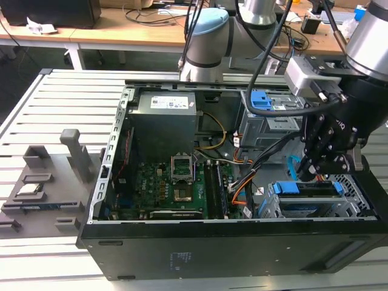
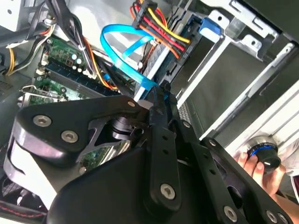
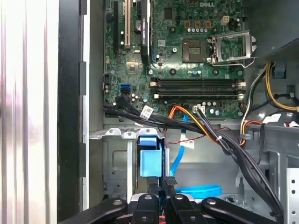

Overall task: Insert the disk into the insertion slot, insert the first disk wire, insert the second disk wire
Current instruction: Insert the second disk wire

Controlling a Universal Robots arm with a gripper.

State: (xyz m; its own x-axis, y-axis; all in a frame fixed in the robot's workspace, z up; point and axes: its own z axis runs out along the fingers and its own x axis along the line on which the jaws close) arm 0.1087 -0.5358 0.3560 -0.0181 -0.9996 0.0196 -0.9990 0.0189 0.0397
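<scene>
Step in hand, as judged: the second disk wire (image 2: 119, 44) is being inserted. The disk (image 1: 306, 189), in its blue carrier, is already sitting inside the insertion slot (image 1: 354, 200), the perforated silver cage at the near corner of the computer case (image 1: 182, 254) on the exterior view's right.

The first disk wire (image 2: 161, 35), red, yellow and orange strands on a dark plug, is lying against the back of the drive. It appears seated, though the joint itself is not clear.

The gripper (image 2: 156, 95) is hanging just over the back of the disk. Its fingers are drawn narrow and appear to be pinching the plug end of the light blue cable, which is looping up and away from them.

Requirement, as judged: seating this plug is calling for square alignment with the drive's socket and a straight, gentle push, with the loop kept clear of the neighbouring power strands.

Contents: the case is holding the motherboard (image 3: 187, 60), the power supply (image 1: 165, 115) and a second grey cage (image 1: 270, 124) with a blue tab.

A person's hand (image 2: 261, 168) is resting on a blue-ringed knob outside the case.
</scene>
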